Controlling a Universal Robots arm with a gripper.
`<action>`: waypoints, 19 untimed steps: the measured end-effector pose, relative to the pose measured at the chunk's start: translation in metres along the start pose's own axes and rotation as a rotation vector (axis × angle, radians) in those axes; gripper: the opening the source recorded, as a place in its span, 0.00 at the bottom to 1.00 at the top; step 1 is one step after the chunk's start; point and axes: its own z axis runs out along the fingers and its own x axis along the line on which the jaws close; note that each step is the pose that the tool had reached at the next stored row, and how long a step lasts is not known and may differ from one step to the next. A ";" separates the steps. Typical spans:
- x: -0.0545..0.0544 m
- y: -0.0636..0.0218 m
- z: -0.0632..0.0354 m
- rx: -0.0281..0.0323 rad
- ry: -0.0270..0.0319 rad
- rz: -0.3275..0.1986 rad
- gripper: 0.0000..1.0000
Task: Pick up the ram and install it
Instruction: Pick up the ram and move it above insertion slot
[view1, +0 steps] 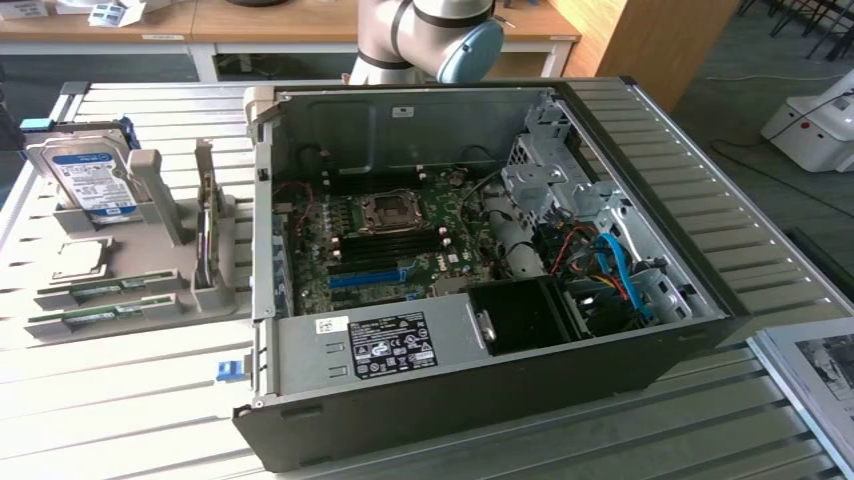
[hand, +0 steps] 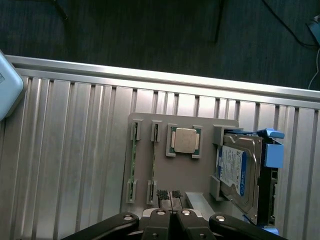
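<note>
On the desk (view1: 120, 400), beside the open computer (view1: 534, 250), a grey tray (hand: 143, 170) holds the ram (hand: 134, 165), untouched. My hand (hand: 169, 194) hovers above it, pinched shut, empty. Approach step, I judge; grabbing calls for opening, aligned along the stick.

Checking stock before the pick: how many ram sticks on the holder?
2. Both sit in side-by-side slots of the holder: one ram at its edge, the other between that and the CPU. The claw covers part of the holder, so more may be hidden.
</note>
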 end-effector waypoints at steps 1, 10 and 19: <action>0.000 0.0000 0.0001 0.0002 -0.0001 0.000 0.10; 0.000 -0.0007 0.0000 -0.0051 -0.0004 0.000 0.10; 0.000 -0.0025 0.0000 -0.0173 -0.0016 0.001 0.10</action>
